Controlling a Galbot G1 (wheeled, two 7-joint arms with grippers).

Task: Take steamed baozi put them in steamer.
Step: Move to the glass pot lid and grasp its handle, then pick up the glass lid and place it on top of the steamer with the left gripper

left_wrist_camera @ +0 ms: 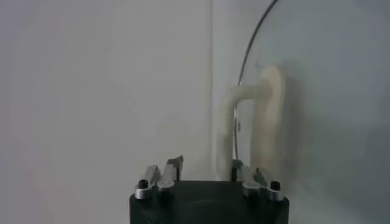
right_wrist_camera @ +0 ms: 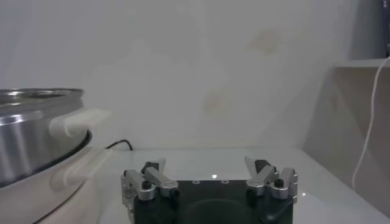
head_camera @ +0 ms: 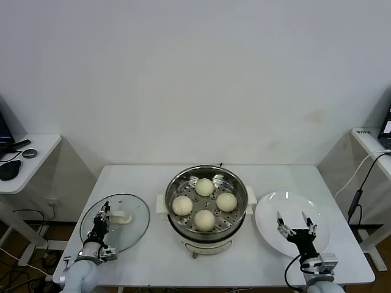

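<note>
Four baozi (head_camera: 204, 203) sit in the steamer (head_camera: 206, 210) at mid-counter (head_camera: 153, 256); the lid (head_camera: 115, 222) lies left, the plate (head_camera: 292, 223) right.

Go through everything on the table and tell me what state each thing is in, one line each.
Steamer: uncovered, holding all four buns.
Steamed baozi: four on the perforated tray, apart from each other.
Glass lid: off the pot, flat on the table at the left.
White plate: empty, right of the pot.
Left gripper: at the lid's white handle.
Right gripper: open over the plate, holding nothing.
</note>
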